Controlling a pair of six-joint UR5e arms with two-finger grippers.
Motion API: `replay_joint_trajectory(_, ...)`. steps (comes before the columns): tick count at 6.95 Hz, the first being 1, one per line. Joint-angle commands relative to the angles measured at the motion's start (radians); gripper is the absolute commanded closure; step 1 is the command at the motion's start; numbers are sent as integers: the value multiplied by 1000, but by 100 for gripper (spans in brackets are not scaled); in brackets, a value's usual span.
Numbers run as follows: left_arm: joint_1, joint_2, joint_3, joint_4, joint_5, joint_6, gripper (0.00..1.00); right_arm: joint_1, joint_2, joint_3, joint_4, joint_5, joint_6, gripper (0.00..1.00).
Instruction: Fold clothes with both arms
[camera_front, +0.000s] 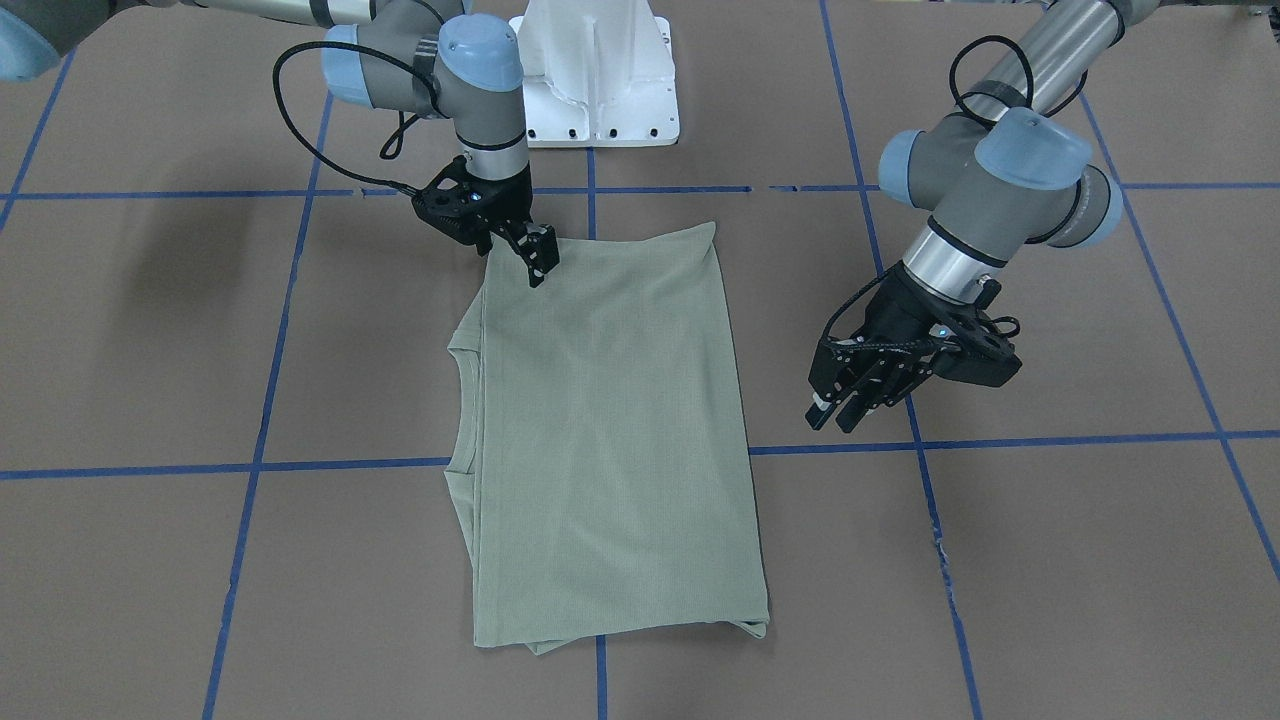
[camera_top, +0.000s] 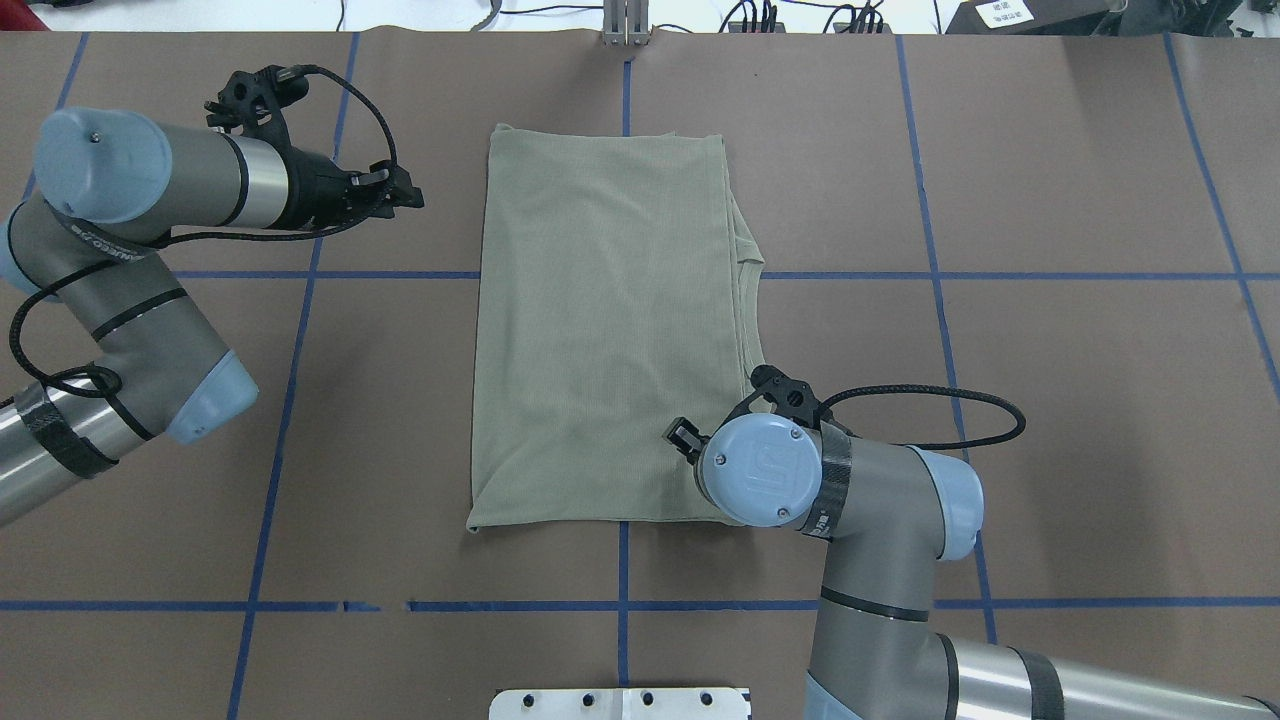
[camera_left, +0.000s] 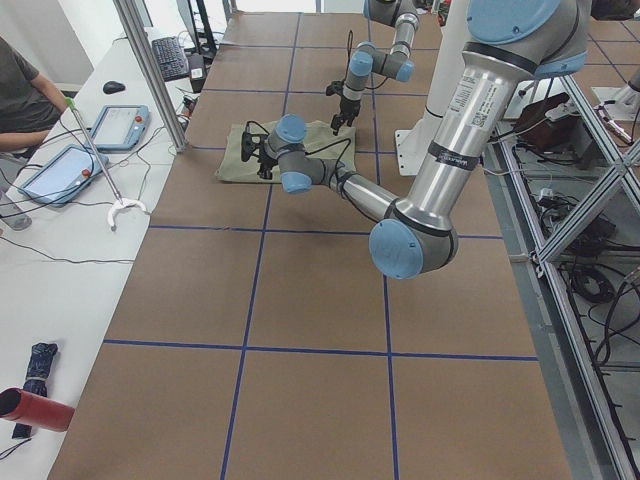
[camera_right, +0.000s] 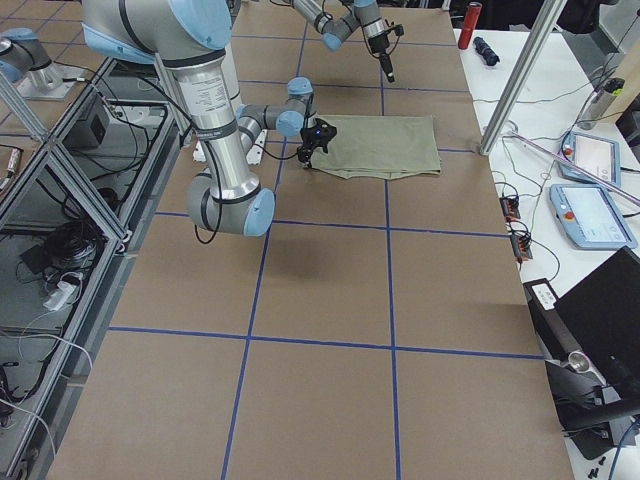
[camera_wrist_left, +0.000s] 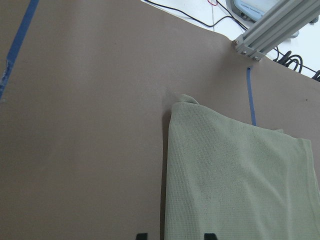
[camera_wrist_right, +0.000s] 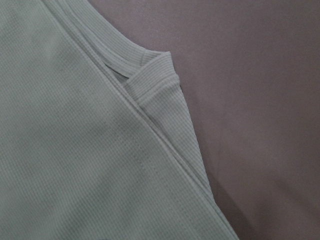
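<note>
**Shirt in a rectangle, last fold pending**

On the brown surface (camera_front: 1050, 560) the sage long-sleeved shirt (camera_front: 600, 430) lies centred as a tidy rectangle (sleeves tucked in). A crosswise fold is probably left. The left tool (camera_front: 832, 420) hovers part open beside it. The right tool (camera_front: 535, 268) is at its near corner, fully open.

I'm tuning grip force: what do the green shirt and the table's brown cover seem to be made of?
Shirt: soft matte knit, likely a cotton blend; fine ribs and a ribbed neckband show close up. Table cover: probably matte brown paper, flat, with blue tape lines.
</note>
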Motion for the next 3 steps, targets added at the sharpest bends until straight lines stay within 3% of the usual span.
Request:
replay_joint_trajectory(1, 0, 0, -1, 2, 2, 0, 52, -3, -1, -1, 3, 2, 15, 28)
replay_joint_trajectory(3, -2, 0, -2, 2, 2, 0, 52, -1, -1, 2, 4, 4, 17, 70)
